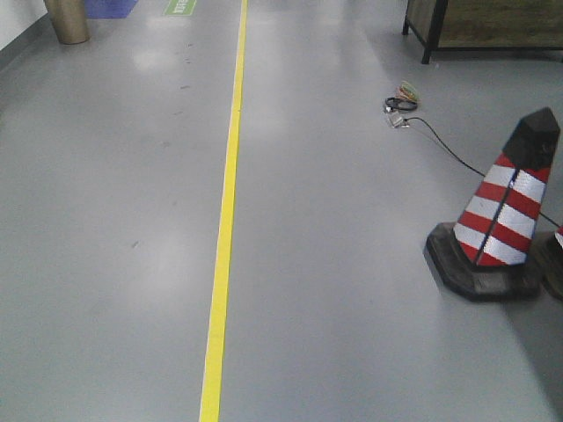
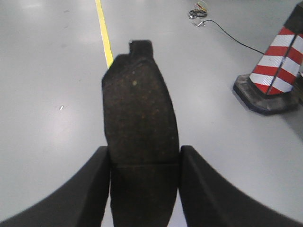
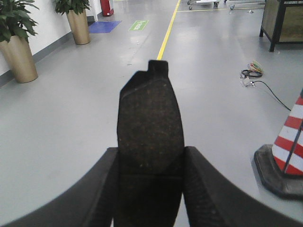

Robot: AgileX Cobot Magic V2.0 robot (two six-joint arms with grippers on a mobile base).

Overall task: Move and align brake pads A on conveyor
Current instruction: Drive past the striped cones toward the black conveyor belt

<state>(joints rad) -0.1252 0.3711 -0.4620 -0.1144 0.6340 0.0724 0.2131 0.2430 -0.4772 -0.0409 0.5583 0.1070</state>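
In the left wrist view a dark grey brake pad (image 2: 139,118) stands lengthwise between the black fingers, its end tab pointing away, and my left gripper (image 2: 144,158) is shut on it. The right wrist view shows the same: another brake pad (image 3: 150,118) with its tab at the far end, gripped across its width by my right gripper (image 3: 150,158), shut on it. Both pads hang above grey floor. The conveyor is out of view in every frame. Neither gripper shows in the front view.
A red-and-white traffic cone (image 1: 506,211) on a black base stands at the right. A yellow floor line (image 1: 227,211) runs ahead. A cable with a small coil (image 1: 400,101) lies on the floor. Potted plants (image 3: 19,47) line the left wall; a dark cabinet (image 1: 484,26) stands far right.
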